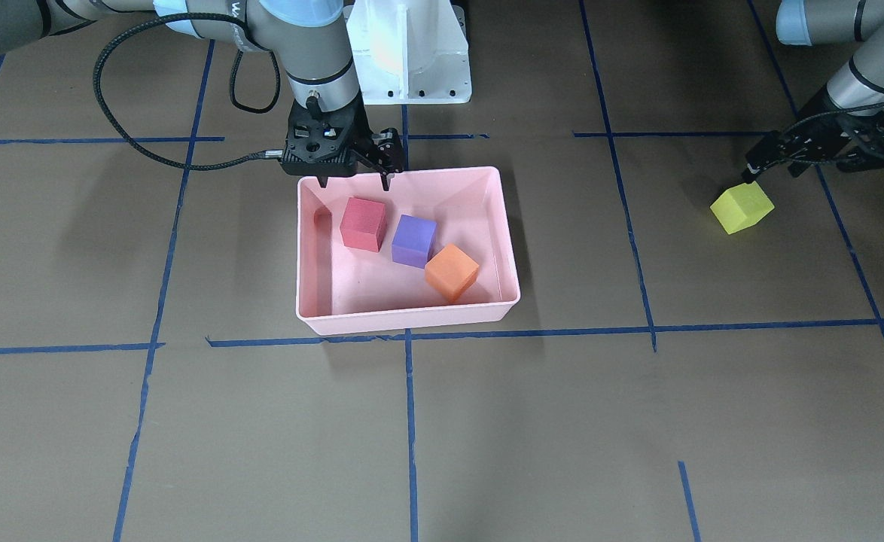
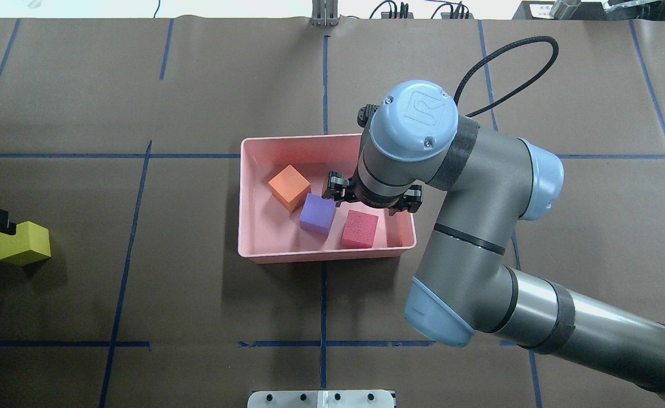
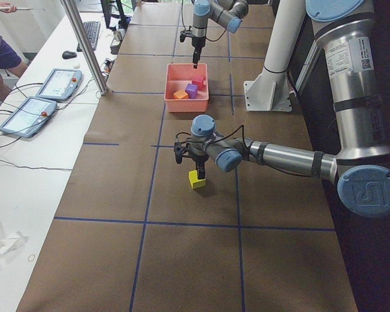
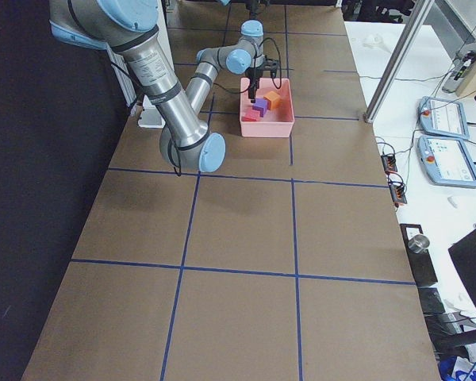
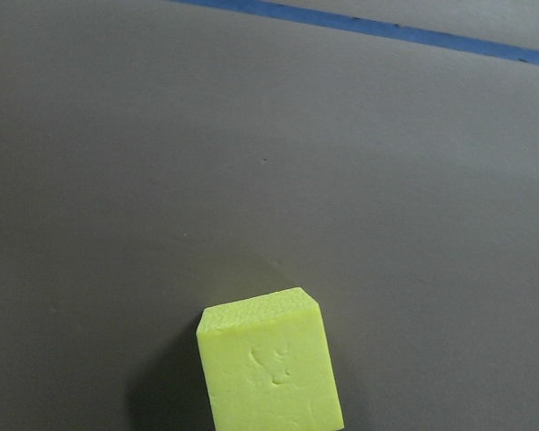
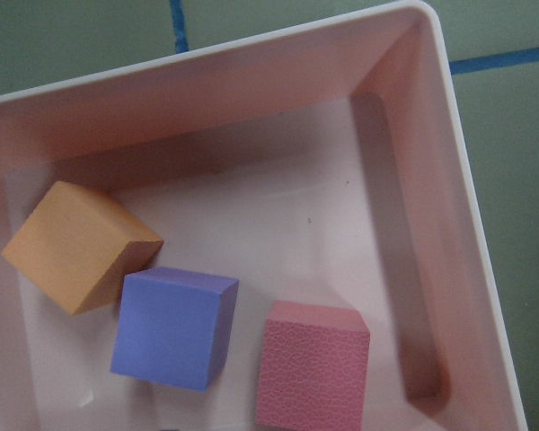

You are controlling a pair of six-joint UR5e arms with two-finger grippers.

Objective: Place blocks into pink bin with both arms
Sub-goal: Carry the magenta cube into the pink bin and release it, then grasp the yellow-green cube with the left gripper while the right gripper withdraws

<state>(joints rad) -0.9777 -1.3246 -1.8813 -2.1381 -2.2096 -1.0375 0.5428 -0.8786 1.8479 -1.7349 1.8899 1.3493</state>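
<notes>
The pink bin (image 1: 412, 320) sits mid-table and holds the red block (image 1: 363, 223), the purple block (image 1: 414, 240) and the orange block (image 1: 452, 272); the right wrist view shows all three in the bin (image 6: 472, 224). My right gripper (image 1: 355, 181) is open and empty, hanging over the bin's robot-side wall just above the red block. The yellow-green block (image 1: 742, 208) lies on the table far to my left, also in the left wrist view (image 5: 269, 368). My left gripper (image 1: 772, 172) is open, just above and behind it, one fingertip near its top edge.
The white pedestal base (image 1: 408, 53) stands behind the bin. Blue tape lines (image 1: 408, 421) divide the brown table. A metal post (image 3: 84, 45) and tablets (image 3: 58, 83) stand on the operators' white desk beyond the table's far edge.
</notes>
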